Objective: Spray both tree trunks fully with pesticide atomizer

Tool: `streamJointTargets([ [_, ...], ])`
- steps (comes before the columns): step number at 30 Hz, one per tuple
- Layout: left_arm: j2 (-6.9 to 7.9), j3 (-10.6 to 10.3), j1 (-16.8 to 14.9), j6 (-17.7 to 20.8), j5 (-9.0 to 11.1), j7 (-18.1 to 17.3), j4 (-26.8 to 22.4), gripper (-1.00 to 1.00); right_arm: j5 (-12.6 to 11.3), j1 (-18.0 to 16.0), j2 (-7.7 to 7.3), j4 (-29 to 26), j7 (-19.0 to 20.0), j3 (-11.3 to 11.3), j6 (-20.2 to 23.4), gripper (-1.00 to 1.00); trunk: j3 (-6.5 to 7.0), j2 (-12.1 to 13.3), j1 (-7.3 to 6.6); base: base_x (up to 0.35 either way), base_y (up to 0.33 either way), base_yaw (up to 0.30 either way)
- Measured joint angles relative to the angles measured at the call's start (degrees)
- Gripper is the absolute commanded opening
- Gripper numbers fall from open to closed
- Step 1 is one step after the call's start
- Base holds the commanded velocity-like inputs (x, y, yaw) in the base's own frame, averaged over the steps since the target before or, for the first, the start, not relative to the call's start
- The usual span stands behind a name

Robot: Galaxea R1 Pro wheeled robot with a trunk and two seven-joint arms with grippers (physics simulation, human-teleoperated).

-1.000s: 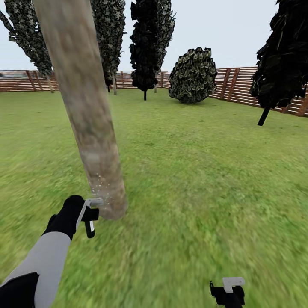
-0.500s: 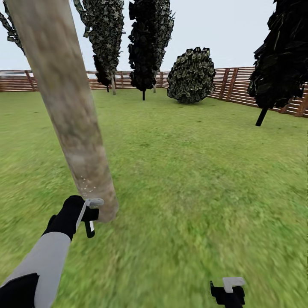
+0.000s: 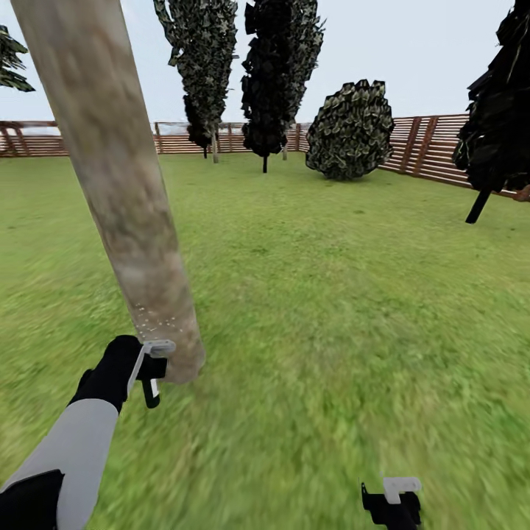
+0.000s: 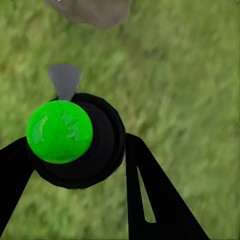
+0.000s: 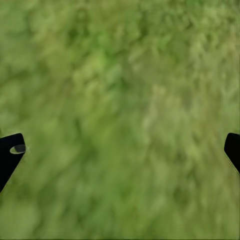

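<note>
A thick mottled grey-brown tree trunk (image 3: 125,191) leans across the left of the head view, and its base (image 4: 92,10) also shows in the left wrist view. A faint cloud of whitish pesticide specks (image 3: 156,321) sits on the trunk low down. My left gripper (image 3: 151,366) is right beside the trunk's base, shut on the pesticide atomizer (image 4: 95,147), a black body with a bright green ball top (image 4: 59,131) and a grey nozzle (image 4: 65,81) pointing at the trunk. Over bare grass at the lower right, my right gripper (image 3: 394,502) is open and holds nothing.
Green lawn (image 3: 346,294) spreads ahead and to the right. Dark narrow trees (image 3: 276,73) and a round bush (image 3: 352,129) stand far back by the reddish-brown slat fence (image 3: 434,151). Another dark tree (image 3: 500,110) stands at the right edge.
The view has shifted, so the trunk sits further left and the far trees moved in the picture. The left gripper keeps the atomizer at the trunk's base, with specks still showing.
</note>
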Motion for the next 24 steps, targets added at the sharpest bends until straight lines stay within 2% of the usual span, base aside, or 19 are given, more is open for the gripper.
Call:
streamJointTargets([
  [9, -0.69, 0.0, -0.2, 0.7, 0.1, 0.0, -2.3, -1.00, 0.0, 0.0, 0.00, 0.0, 0.0, 0.1, 0.0, 1.00, 0.00, 0.0, 0.03, 0.041, -0.014, 0.249],
  [18, -0.82, -0.2, -0.7, 0.7, 0.0, 0.1, -2.3, -1.00, 0.0, 0.0, -0.10, 0.0, 0.0, 0.0, 0.0, 1.00, 0.00, 0.0, 0.02, 0.124, -0.230, 0.012],
  [24, -0.50, -0.2, -0.6, 0.7, 0.0, 0.1, -2.3, -1.00, 0.1, 0.0, -0.10, 0.0, 0.0, 0.0, 0.0, 1.00, 0.00, 0.0, 0.03, 0.021, -0.272, 0.000],
])
